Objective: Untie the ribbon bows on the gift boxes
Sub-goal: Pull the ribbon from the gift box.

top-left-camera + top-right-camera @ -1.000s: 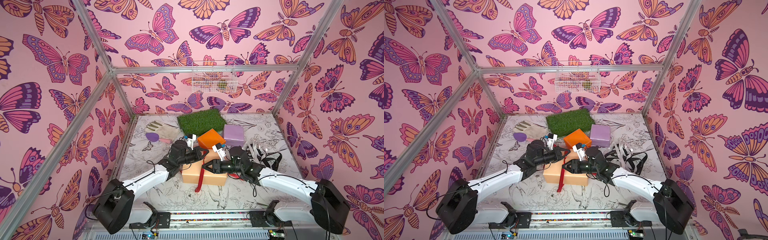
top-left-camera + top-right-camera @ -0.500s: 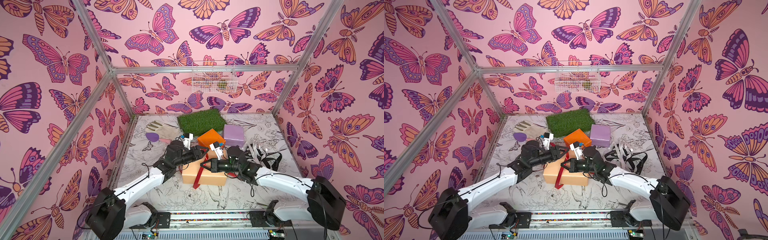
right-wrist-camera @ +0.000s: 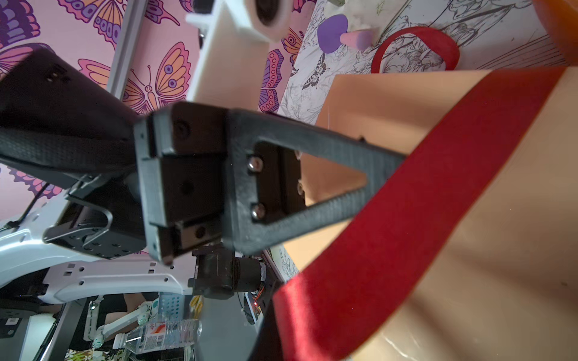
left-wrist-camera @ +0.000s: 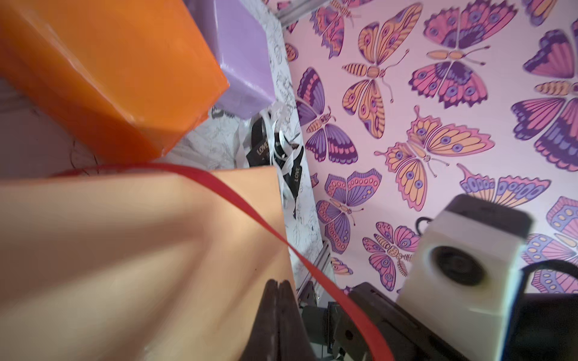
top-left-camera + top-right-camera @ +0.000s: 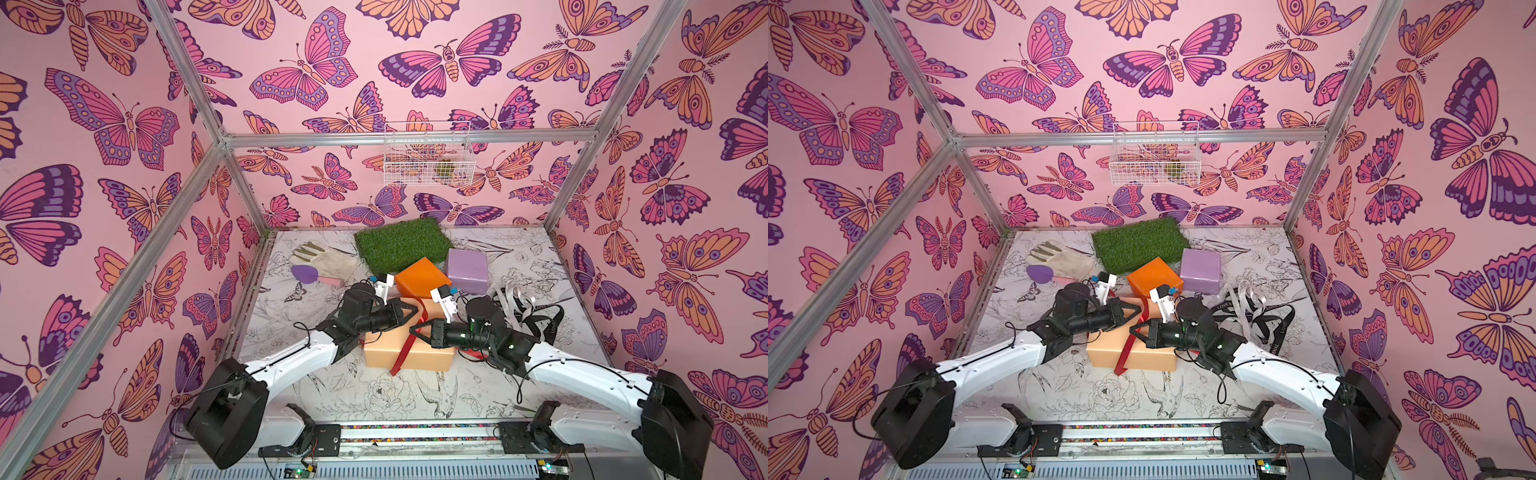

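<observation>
A peach box (image 5: 432, 357) lies mid-surface (image 5: 374, 399), nearer the front edge, with its long axis parallel to that edge. A red ribbon (image 5: 402, 353) crosses the box top from back to front on a slant. Its end hangs down the front face, pointing toward the front left corner. In the right wrist view, a loop of it curls on the surface behind the box.

Both arms reach in low from the front corners, forearms nearly level, with the grippers pointing at each other over the box top. The left gripper (image 5: 413, 310) points toward the right edge. Its fingers (image 4: 278, 300) are pressed together on nothing, and the ribbon passes just beside them. The right gripper (image 5: 413, 330) points toward the left edge and is closed, pinching the ribbon above the box's front edge.

Behind the peach box sit an orange box (image 5: 419, 276) and a lilac box (image 5: 467, 270), by a turf mat (image 5: 399, 245) at the back edge. Loose ribbons (image 5: 523, 303), black and white, lie toward the right edge.
</observation>
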Controlling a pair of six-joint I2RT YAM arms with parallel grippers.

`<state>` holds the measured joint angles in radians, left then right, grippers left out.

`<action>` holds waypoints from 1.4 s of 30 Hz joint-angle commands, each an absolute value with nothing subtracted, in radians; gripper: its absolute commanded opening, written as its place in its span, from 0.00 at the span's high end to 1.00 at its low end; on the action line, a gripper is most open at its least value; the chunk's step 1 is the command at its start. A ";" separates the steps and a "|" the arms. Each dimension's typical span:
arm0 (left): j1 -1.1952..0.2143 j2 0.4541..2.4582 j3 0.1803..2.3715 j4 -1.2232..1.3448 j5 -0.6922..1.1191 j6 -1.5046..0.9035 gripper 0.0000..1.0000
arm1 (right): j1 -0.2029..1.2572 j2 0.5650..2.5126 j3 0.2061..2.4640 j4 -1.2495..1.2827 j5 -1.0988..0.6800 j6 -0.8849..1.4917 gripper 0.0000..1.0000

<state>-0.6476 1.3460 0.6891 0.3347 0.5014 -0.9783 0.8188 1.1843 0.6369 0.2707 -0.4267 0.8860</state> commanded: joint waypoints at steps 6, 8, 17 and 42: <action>-0.670 1.420 0.699 0.336 0.488 -0.975 1.00 | 0.815 1.193 0.733 0.234 -0.429 0.826 1.00; -0.674 1.446 0.715 0.299 0.473 -0.954 1.00 | 0.815 1.196 0.770 0.212 -0.438 0.801 1.00; -0.675 1.415 0.681 0.182 0.406 -0.911 1.00 | 0.782 1.119 1.093 -0.044 -0.424 0.661 1.00; -0.675 1.488 0.795 -0.032 0.376 -0.799 1.00 | 0.625 1.258 1.821 -0.456 -0.488 0.389 1.00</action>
<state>-0.6750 1.4487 0.8211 0.1188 0.4000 -0.8268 0.6369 1.2629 1.7950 -0.5430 -0.4492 0.4145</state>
